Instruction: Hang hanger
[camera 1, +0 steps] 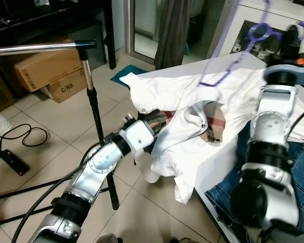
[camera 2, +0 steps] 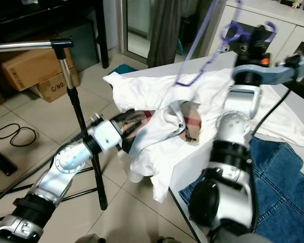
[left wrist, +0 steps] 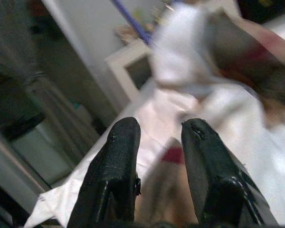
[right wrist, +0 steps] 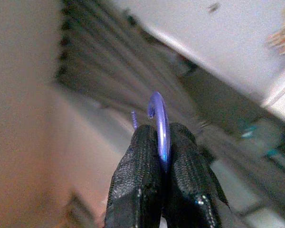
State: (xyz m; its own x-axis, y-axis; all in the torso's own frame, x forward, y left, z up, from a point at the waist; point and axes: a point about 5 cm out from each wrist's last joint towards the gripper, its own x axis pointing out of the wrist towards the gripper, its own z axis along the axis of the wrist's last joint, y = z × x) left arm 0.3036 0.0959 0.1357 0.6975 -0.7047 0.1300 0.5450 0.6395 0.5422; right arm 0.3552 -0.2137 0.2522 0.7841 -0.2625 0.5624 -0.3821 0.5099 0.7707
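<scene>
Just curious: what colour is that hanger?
Purple hanger, clearest in the right wrist view, pinched by the right gripper.

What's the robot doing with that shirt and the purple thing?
It's putting a white shirt on a purple hanger. The right gripper has its jaws shut on the hanger's hook, holding it up over the table. The left gripper, jaws open, is at the edge of the shirt. The metal clothes rail waits nearby, nothing hung on it yet.

left gripper [camera 1: 159, 126]: tips clear of white shirt [camera 1: 233, 96] | hanger [camera 1: 228, 66]: lower part under cloth
</scene>
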